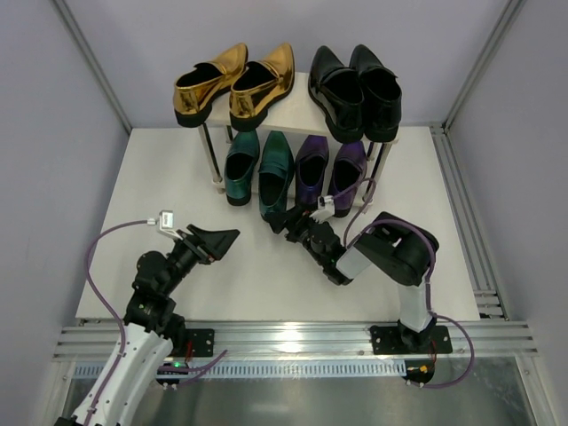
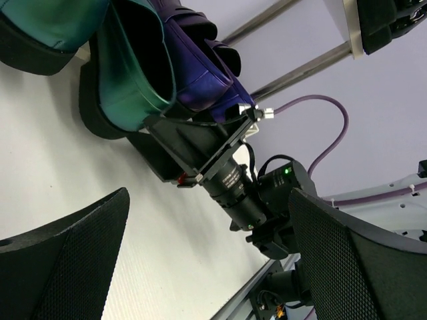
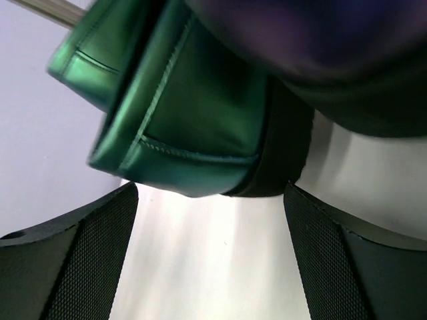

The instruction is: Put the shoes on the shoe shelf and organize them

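The teal green shoe (image 1: 275, 177) is sitting under the shoe shelf (image 1: 300, 105)'s top board, heel poking out past its mate. Your right gripper (image 1: 288, 220) is hanging wide open right at that heel, so you're risking shoving it into the purple shoe (image 1: 311, 169). The left gripper (image 1: 217, 241) is idling wide open, well apart.

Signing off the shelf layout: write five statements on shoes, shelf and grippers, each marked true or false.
1. The gold pair sits on the top board of the shoe shelf. True.
2. The black pair stands on the lower tier. False: it shares the top board.
3. The teal pair stands left of the purple pair, below the top board. True.
4. The left gripper is shut on a shoe. False: it is open, holding nothing.
5. The right gripper is open at the heel of one teal shoe. True.
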Action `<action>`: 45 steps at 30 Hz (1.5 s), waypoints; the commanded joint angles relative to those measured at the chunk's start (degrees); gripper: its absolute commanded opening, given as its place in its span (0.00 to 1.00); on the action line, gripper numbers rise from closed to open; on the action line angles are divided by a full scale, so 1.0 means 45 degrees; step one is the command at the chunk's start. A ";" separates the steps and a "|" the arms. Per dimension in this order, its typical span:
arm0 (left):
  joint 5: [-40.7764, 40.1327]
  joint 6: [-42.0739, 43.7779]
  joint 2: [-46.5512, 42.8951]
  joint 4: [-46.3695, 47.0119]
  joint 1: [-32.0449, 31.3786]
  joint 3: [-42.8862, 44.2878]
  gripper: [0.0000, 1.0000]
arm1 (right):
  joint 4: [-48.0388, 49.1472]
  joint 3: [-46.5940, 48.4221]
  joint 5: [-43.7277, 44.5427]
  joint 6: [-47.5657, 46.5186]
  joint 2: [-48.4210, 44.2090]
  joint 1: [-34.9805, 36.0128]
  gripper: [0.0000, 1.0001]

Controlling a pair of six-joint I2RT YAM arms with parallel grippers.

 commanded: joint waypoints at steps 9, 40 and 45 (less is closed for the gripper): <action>-0.0229 0.0248 -0.0238 -0.0566 0.0013 0.0403 1.00 | 0.1706 0.2776 -0.1931 -0.0791 -0.0392 -0.1024 0.87; -0.1108 0.0209 -0.1645 -0.2323 0.0013 0.0560 1.00 | -2.2143 1.2250 0.5707 -0.4659 -0.0842 0.2549 0.85; -0.1186 0.0229 -0.1820 -0.2480 0.0013 0.0540 1.00 | -2.1616 1.2365 0.5295 -0.4659 -0.0394 0.2530 0.85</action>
